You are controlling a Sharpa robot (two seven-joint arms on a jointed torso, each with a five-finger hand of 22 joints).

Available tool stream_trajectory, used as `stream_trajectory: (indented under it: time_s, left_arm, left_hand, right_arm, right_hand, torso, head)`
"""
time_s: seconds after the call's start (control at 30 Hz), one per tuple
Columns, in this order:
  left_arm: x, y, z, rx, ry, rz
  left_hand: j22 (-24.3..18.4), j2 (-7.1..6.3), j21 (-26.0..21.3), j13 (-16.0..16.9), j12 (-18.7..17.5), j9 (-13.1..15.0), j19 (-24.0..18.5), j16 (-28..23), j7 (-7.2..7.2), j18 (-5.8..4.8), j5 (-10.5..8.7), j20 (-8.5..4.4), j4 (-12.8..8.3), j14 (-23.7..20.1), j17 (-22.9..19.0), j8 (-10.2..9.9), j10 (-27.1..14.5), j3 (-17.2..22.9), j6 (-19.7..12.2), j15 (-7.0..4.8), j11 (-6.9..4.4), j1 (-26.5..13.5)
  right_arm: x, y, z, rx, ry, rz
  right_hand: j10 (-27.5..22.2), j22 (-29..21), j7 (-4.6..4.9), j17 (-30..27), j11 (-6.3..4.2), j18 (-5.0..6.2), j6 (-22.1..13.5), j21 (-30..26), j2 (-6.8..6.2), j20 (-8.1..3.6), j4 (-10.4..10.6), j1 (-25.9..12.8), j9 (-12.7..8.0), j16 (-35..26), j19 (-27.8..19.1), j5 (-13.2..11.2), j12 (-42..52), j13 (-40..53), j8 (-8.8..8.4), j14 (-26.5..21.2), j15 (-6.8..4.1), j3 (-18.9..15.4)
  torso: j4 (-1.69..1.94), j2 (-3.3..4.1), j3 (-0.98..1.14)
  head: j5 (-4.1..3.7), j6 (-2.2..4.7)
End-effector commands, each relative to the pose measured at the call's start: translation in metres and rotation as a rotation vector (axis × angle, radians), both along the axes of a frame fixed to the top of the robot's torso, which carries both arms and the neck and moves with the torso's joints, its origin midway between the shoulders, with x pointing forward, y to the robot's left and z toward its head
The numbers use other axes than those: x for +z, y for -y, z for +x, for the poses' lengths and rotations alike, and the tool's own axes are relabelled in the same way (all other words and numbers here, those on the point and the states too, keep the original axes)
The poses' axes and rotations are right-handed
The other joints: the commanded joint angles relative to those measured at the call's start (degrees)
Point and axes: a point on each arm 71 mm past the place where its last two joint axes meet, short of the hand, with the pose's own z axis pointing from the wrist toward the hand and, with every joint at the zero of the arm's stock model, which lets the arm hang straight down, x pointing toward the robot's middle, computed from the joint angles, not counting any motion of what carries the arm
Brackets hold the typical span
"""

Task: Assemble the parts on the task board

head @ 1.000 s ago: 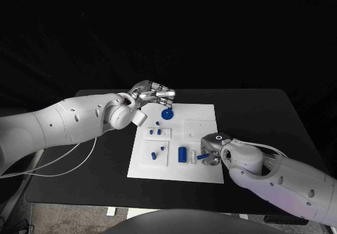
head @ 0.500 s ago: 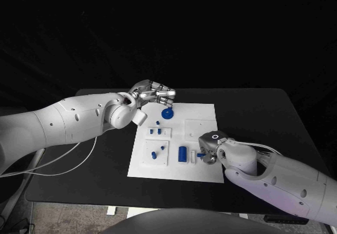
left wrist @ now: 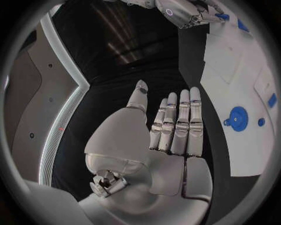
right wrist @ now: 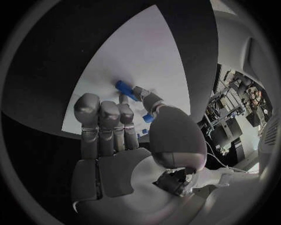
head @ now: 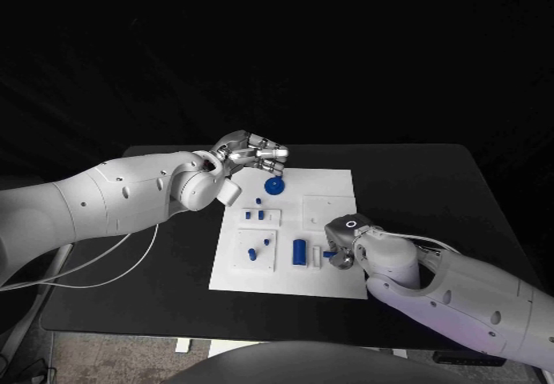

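The white task board [head: 329, 192] lies mid-table. At its far left sits a blue round disc [head: 274, 186] [left wrist: 237, 117]. Two small blue pegs [head: 255, 215] stand in a raised square, and two others [head: 253, 254] in the square nearer me. A blue cylinder [head: 300, 253] lies beside them. My right hand [head: 344, 238] is low over the board's near right part, right of the cylinder, pinching a small blue part [head: 331, 255] [right wrist: 124, 87] between thumb and finger. My left hand [head: 248, 152] [left wrist: 170, 136] hovers at the board's far left corner, fingers straight, holding nothing.
Bare black table [head: 427, 184] surrounds the board on every side. A white cable [head: 104, 260] hangs off the table's left edge under my left arm. My right hand [left wrist: 187, 11] also appears in the left wrist view, over the board's near right part.
My right hand has edged a little to the left with the small blue part, closer to the blue cylinder. My left hand has stayed where it was.
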Motion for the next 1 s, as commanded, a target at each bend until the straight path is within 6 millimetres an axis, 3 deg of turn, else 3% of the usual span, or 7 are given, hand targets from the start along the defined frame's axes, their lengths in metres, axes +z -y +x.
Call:
stream_trajectory:
  time_s: [0.03, 0.17, 0.27, 0.33, 0.4, 0.6, 1.0]
  left_arm:
    - [0.001, 0.003, -0.001, -0.024, 0.001, 0.001]
    - [0.000, 0.004, -0.001, -0.027, 0.001, 0.003]
    - [0.000, 0.004, -0.001, -0.029, 0.000, 0.005]
    - [0.000, 0.004, -0.001, -0.031, 0.000, 0.006]
    - [0.000, 0.004, -0.001, -0.031, 0.000, 0.007]
    - [0.000, 0.004, -0.001, -0.031, 0.000, 0.009]
    - [0.000, 0.003, -0.002, -0.033, -0.002, 0.015]
  left_hand:
    - [-0.06, 0.07, 0.38, 0.07, 0.11, -0.01, -0.24, 0.04, 0.01, -0.47, -0.31, 0.02, 0.27, -0.37, 0.09, -0.01, -0.30, 0.15, -0.42, 0.13, -0.13, -0.34]
    - [-0.06, 0.07, 0.38, 0.07, 0.11, -0.01, -0.24, 0.04, 0.01, -0.47, -0.31, 0.02, 0.27, -0.37, 0.09, -0.01, -0.30, 0.15, -0.42, 0.13, -0.13, -0.34]
    - [-0.06, 0.07, 0.38, 0.07, 0.11, -0.01, -0.24, 0.04, 0.01, -0.47, -0.31, 0.02, 0.27, -0.37, 0.09, -0.01, -0.30, 0.15, -0.42, 0.13, -0.13, -0.34]
    - [-0.06, 0.07, 0.38, 0.07, 0.11, -0.01, -0.24, 0.04, 0.01, -0.47, -0.31, 0.02, 0.27, -0.37, 0.09, -0.01, -0.30, 0.15, -0.42, 0.13, -0.13, -0.34]
    - [-0.06, 0.07, 0.38, 0.07, 0.11, -0.01, -0.24, 0.04, 0.01, -0.47, -0.31, 0.02, 0.27, -0.37, 0.09, -0.01, -0.30, 0.15, -0.42, 0.13, -0.13, -0.34]
    - [-0.07, -0.02, 0.36, 0.07, 0.11, -0.01, -0.27, 0.03, 0.03, -0.47, -0.35, 0.04, 0.21, -0.43, 0.08, -0.01, -0.36, 0.14, -0.48, 0.15, -0.10, -0.26]
    - [-0.07, -0.02, 0.36, 0.07, 0.11, -0.01, -0.27, 0.03, 0.03, -0.47, -0.35, 0.04, 0.21, -0.43, 0.08, -0.01, -0.36, 0.14, -0.48, 0.15, -0.10, -0.26]
  right_arm:
    - [-0.020, 0.013, -0.006, -0.056, -0.063, -0.129]
    - [-0.021, 0.010, -0.007, -0.054, -0.067, -0.136]
    - [-0.025, 0.009, -0.009, -0.051, -0.076, -0.150]
    - [-0.028, 0.009, -0.010, -0.052, -0.079, -0.155]
    - [-0.029, 0.009, -0.010, -0.055, -0.074, -0.152]
    - [-0.029, 0.008, -0.010, -0.068, -0.049, -0.115]
    - [-0.026, 0.009, -0.008, -0.101, -0.025, -0.053]
  right_hand:
    - [-0.35, 5.73, 0.06, -0.06, -0.42, -0.07, -0.68, -0.28, -1.96, -0.61, 1.40, -3.06, 0.04, -0.41, 1.86, -0.56, -0.53, -0.24, -0.01, -0.02, -0.35, 2.34]
    - [-0.77, 5.68, 0.24, 0.00, -0.31, 0.08, -1.71, -0.75, -4.32, -0.68, 2.08, -6.42, 0.08, -0.57, 1.94, 1.21, -1.14, -0.46, 0.00, -0.06, -0.37, 6.47]
    - [-0.94, 5.70, 0.45, 0.05, -0.34, 0.09, -1.99, -0.81, -3.93, -0.72, 1.22, -6.37, 0.07, -0.63, 1.98, 5.60, -1.31, -0.50, -0.01, -0.08, -0.49, 7.46]
    - [-0.82, 5.77, 0.47, 0.16, -0.40, 0.06, -1.65, -0.61, -2.89, -0.80, -0.40, -4.39, 0.11, -0.55, 2.04, 10.50, -1.15, -0.37, -0.04, -0.06, -0.53, 7.08]
    - [-0.60, 5.84, 0.46, 0.24, -0.50, 0.00, -1.12, -0.35, -1.70, -0.80, -1.61, -2.88, 0.16, -0.51, 2.06, 12.62, -1.03, -0.28, 0.00, -0.05, -0.57, 5.72]
    - [0.80, 6.01, -0.26, 0.47, -0.88, -0.36, 0.96, 0.84, 0.49, -0.96, -2.68, -1.09, 0.23, -0.17, 2.21, 11.51, -0.75, -0.28, -0.02, 0.12, -0.72, 0.57]
    - [1.58, 6.10, -0.80, 0.22, -1.12, -0.70, 2.81, 1.60, 2.61, -1.05, -4.22, 0.24, 0.46, -0.01, 2.18, 10.40, -0.11, 0.36, 0.03, 0.17, -0.77, -2.03]
  torso:
    - [0.03, -0.01, 0.00]
    - [0.05, 0.03, -0.03]
    - [0.06, 0.01, -0.05]
    - [0.08, 0.02, -0.06]
    - [0.09, 0.03, -0.03]
    - [0.03, -0.01, -0.04]
    - [0.02, -0.01, 0.02]
  head:
    - [-0.09, -0.03]
    - [-0.15, 0.02]
    - [-0.23, -0.01]
    - [-0.23, 0.02]
    - [-0.17, 0.03]
    - [0.00, -0.11]
    - [0.22, -0.29]
